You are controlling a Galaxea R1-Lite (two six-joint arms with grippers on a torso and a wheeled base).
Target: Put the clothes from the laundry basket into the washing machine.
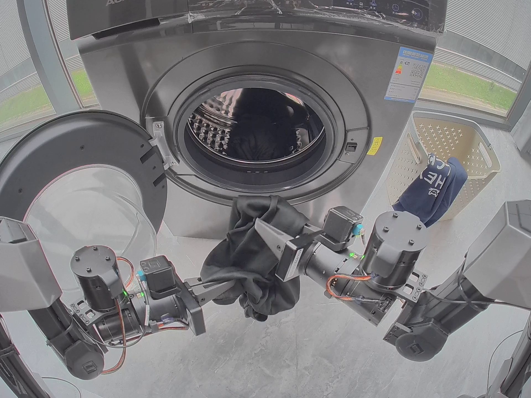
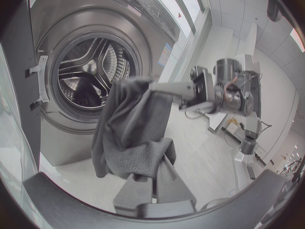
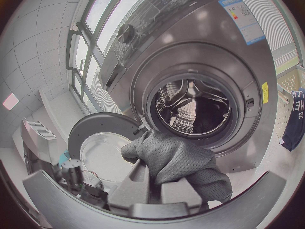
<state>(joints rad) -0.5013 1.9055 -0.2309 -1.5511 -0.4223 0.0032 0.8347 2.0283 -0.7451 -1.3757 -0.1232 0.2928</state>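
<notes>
A dark grey garment (image 1: 251, 255) hangs in the air just below the washing machine's open drum (image 1: 257, 125). My right gripper (image 1: 264, 229) is opening at its upper part, and my left gripper (image 1: 229, 289) is shut on its lower edge. From the left wrist the cloth (image 2: 133, 134) drapes over the fingers (image 2: 168, 188). The right wrist view shows the garment (image 3: 178, 163) bunched over its own fingers (image 3: 135, 185), in front of the drum (image 3: 193, 107). Dark clothing (image 1: 260, 122) lies inside the drum. A navy shirt (image 1: 434, 189) hangs over the rim of the beige laundry basket (image 1: 470, 145).
The round washer door (image 1: 77, 167) stands swung open at the left, close to my left arm. The laundry basket leans beside the machine's right side. Grey floor (image 1: 310, 349) lies open below the garment.
</notes>
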